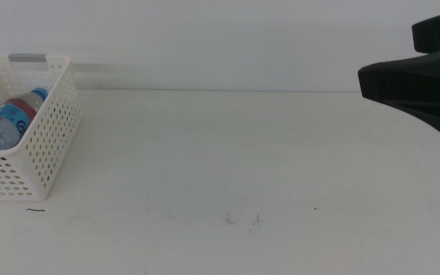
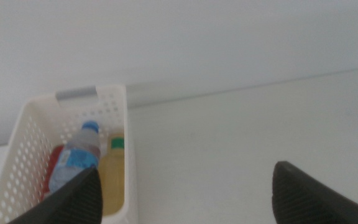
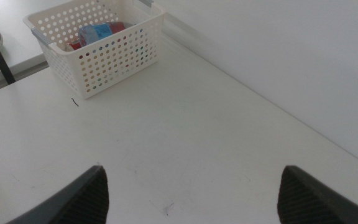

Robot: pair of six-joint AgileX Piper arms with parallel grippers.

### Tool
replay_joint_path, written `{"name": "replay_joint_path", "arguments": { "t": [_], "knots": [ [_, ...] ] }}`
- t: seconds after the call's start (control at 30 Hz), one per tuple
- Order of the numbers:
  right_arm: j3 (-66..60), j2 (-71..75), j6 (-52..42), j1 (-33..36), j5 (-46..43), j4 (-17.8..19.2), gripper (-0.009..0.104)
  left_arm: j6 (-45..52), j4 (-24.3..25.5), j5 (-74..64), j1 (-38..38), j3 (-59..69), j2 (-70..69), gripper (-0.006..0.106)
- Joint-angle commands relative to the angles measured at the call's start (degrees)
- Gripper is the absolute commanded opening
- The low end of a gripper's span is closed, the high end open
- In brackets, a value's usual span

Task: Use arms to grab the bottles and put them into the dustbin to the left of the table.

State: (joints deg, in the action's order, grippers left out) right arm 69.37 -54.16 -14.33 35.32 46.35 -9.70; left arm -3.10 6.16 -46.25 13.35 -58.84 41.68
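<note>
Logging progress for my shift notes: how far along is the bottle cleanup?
Looks finished. The water bottle, tea bottle and red can all lie inside the dustbin. Both the left end effector and right end effector are open, holding nothing. No bottles remain on the table.

Front overview, both wrists share dustbin (image 1: pixel 48 145)

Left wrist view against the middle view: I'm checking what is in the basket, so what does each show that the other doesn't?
Only the left wrist view shows the yellowish tea bottle lying in the dustbin beside the water bottle, a red item at the water bottle's other side, and the left pincer with its jaws wide apart, above the bin.

Only the middle view shows the right arm coming in from the right, and a small dark mark on the table by the bin.

Both show the white perforated dustbin with its grey handle strip, the blue-capped water bottle inside it, and the white table.
</note>
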Motion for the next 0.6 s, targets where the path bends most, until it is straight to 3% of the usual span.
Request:
{"name": "replay_joint_path", "arguments": {
  "t": [0.0, 0.33, 0.4, 0.5, 0.57],
  "knots": [
    [0.32, 0.09, -0.49, 0.12, 0.0, 0.12, 0.085, -1.72, 0.75, 2.41, 0.44, 3.42, -2.41, 0.094],
    [0.32, 0.09, -0.49, 0.12, 0.0, 0.12, 0.085, -1.42, -0.59, 2.77, 0.44, 5.06, -3.75, 0.094],
    [-0.78, 0.55, -0.51, 0.12, -1.03, -3.81, 0.085, -1.42, -0.62, 2.51, 0.44, 5.06, -3.88, 0.094],
    [-8.38, 3.3, -0.51, 0.12, -13.64, -8.45, 0.085, -1.42, -0.93, 3.44, 0.44, 5.94, -6.07, 0.094],
    [-16.16, 5.97, -0.51, 0.12, -26.19, -6.51, 0.085, -1.42, -0.82, 5.91, 0.34, 8.67, -9.01, 0.094]
  ]
}}
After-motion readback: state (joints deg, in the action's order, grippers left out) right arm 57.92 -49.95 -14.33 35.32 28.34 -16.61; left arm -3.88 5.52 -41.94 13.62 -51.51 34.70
